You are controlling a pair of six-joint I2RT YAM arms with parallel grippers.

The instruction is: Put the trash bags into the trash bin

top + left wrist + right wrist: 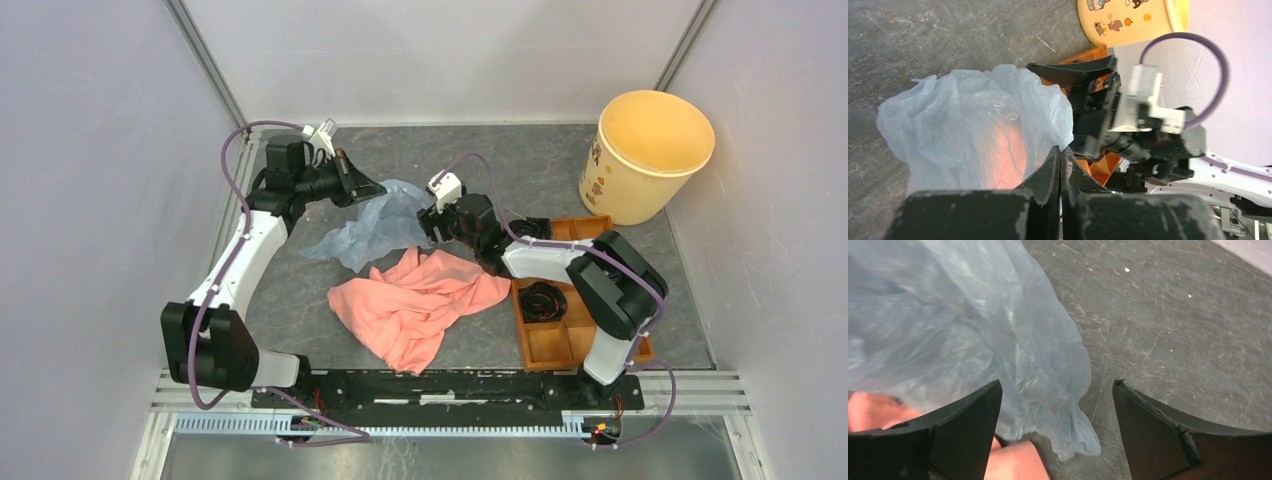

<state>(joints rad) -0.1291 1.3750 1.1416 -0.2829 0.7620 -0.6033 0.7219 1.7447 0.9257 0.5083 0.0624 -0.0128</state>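
Left hand (368,187), seen from above, meets the far edge of the pale blue bag (375,228), and the right hand (434,222) hovers at its other side. The pink cloth (420,300) lies nearer on the worktop (400,150). The trash bin (648,150) stands upright far right, well apart. Left wrist view: fingers (1050,170) pressed together, pinching the blue film. Right wrist view: its fingers spread wide over the bag's edge.

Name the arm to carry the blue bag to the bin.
Right, probably: the right gripper is open over the blue bag, on the side of the trash bin. The left gripper seems shut on the bag's opposite edge, farther from it.
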